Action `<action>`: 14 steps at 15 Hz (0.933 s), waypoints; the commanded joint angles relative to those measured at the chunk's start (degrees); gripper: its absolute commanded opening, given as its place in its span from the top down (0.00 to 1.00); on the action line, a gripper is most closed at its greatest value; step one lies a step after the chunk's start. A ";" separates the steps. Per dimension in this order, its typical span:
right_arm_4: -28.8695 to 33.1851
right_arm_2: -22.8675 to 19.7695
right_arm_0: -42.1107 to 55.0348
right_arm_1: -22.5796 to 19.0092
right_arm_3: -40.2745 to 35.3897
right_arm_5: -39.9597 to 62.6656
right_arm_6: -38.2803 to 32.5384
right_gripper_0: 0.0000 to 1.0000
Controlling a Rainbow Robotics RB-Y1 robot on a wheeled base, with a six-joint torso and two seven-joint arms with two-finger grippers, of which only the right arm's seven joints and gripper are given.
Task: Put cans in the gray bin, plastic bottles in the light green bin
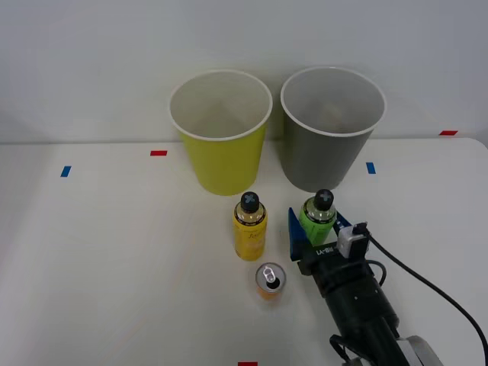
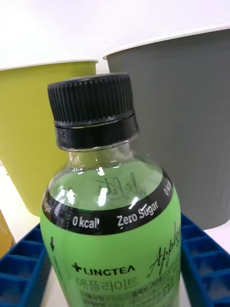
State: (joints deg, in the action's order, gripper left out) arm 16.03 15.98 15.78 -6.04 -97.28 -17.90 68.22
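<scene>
Right now the right gripper (image 1: pixel 318 221) is above the table (image 1: pixel 114 252) with its blue fingers (image 2: pixel 21 264) spread open on either side of the green bottle (image 1: pixel 318 216); whether they touch it, I cannot tell. That bottle stands upright just in front of the gray bin (image 1: pixel 328 130). Beside it the yellow bottle (image 1: pixel 249 227) stands before the light green bin (image 1: pixel 221 137), and the orange can (image 1: pixel 269 280) stands nearer the robot, close to the yellow bottle.
</scene>
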 commanded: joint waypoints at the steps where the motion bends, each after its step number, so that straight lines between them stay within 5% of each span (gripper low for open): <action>1: -0.03 -0.16 -0.05 -0.46 0.07 1.99 0.86 1.00; 10: -0.73 -1.39 -0.05 0.50 -0.01 1.55 2.01 1.00; 14: -4.16 -2.27 0.04 -3.45 -0.01 -2.14 2.09 1.00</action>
State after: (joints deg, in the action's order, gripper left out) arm 13.22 13.80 15.74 -8.35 -97.29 -19.08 70.20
